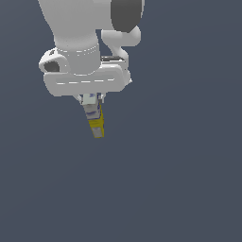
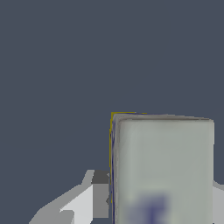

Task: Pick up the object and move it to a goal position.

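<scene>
The object (image 1: 95,120) is a small elongated box with yellow sides and a pale face with bluish print. It hangs below the white gripper (image 1: 90,100), which is shut on its upper end, above the dark floor. Its lower yellow end tilts slightly toward the exterior view's right. In the wrist view the object (image 2: 162,170) fills the lower right of the frame close up, showing its pale grey-white face with a blurred blue mark and a thin yellow edge. One grey fingertip (image 2: 99,192) presses beside it; the other finger is mostly hidden behind the box.
The white arm (image 1: 80,42) fills the upper part of the exterior view. The dark blue-grey floor (image 1: 179,179) lies all around, with no other objects showing.
</scene>
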Motion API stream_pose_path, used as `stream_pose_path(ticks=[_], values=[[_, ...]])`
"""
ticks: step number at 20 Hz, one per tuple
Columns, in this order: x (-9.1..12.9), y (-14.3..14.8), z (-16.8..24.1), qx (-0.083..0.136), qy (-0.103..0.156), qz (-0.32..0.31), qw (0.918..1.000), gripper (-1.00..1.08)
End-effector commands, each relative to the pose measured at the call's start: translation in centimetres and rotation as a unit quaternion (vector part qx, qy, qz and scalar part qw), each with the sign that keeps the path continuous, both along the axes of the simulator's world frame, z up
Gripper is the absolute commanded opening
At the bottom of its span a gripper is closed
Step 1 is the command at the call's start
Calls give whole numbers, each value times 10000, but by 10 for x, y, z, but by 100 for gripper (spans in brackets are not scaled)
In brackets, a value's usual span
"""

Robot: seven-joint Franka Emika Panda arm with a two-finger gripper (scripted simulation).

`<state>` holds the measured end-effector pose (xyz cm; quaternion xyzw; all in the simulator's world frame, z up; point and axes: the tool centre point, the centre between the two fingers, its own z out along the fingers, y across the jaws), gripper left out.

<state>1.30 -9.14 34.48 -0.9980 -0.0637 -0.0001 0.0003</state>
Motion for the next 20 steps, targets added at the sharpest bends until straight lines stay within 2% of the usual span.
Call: stream_pose_path(ticks=[1,12,20], values=[[-10,-6,28,1,2,1,10000,-100],[-48,-33,144,1,1,1,10000,-100],[-62,-46,197,-2,1,1,10000,-100]])
